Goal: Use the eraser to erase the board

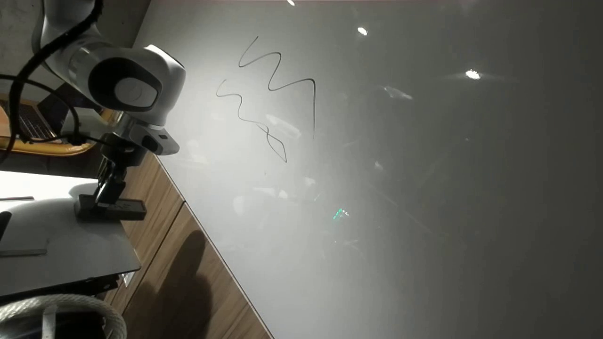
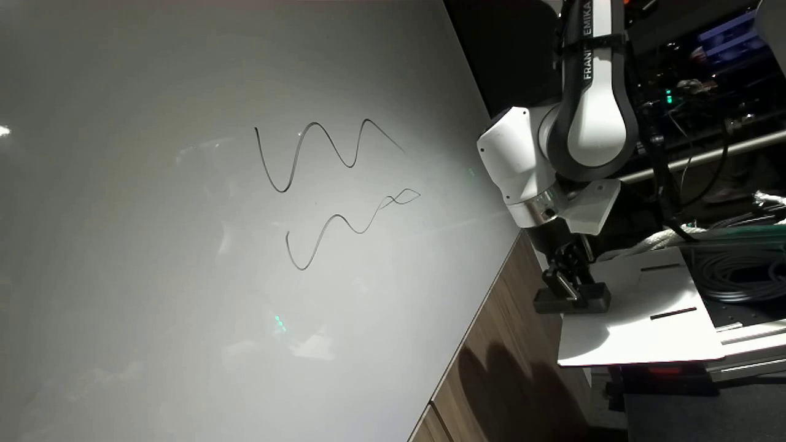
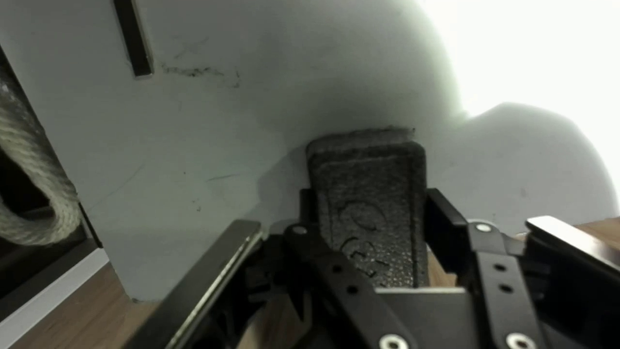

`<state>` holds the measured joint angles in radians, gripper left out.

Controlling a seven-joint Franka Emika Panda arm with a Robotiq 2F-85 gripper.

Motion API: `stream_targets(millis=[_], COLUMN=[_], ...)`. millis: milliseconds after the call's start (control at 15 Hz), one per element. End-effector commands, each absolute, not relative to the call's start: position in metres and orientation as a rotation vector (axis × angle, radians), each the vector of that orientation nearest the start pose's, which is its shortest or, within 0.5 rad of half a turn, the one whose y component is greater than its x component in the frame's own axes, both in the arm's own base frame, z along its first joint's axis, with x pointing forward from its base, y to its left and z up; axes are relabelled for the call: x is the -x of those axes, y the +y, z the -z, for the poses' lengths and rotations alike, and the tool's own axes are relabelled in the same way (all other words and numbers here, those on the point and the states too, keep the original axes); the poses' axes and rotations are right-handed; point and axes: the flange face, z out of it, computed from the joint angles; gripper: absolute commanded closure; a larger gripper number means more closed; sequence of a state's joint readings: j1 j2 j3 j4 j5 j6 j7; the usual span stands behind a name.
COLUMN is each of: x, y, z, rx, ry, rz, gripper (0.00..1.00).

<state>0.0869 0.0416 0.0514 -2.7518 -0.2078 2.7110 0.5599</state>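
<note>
The eraser point(image 3: 368, 179), a dark grey oblong block, lies along the line of my gripper point(image 3: 370, 208), whose fingers press its two long sides in the wrist view. My gripper is shut on it, and its near end is hidden behind the gripper. Both exterior views show the eraser point(image 1: 129, 209) point(image 2: 594, 298) at the white tabletop's edge, one end jutting past it, beneath my gripper point(image 1: 106, 200) point(image 2: 571, 291). The large glossy board point(image 1: 424, 165) point(image 2: 153, 276) carries two thin black squiggles point(image 1: 314, 103). A clear distance separates the eraser from the board.
The white tabletop point(image 1: 80, 247) has dark slots and a few smudges. Between it and the board runs a wood panel point(image 1: 155, 226) with shadows on it. A thick rope point(image 3: 58, 198) passes beside the tabletop. An open laptop point(image 1: 30, 120) and a black cable point(image 1: 19, 89) are behind the arm.
</note>
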Motion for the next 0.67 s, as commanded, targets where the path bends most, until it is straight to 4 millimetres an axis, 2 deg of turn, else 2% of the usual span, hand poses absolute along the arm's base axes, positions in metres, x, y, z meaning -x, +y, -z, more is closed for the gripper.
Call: stream_targets(millis=[0,133,267,600], x=[-0.379,-0.380,-0.391,-0.427], y=[0.084,0.105,0.132,0.222], z=[-0.235,-0.259,-0.284,-0.367], rx=[3.242,3.260,3.266,3.217], ry=[0.278,0.197,0.116,-0.104], rz=[-0.007,0.105,0.228,0.647], gripper=[0.70,0.70,0.70,0.70])
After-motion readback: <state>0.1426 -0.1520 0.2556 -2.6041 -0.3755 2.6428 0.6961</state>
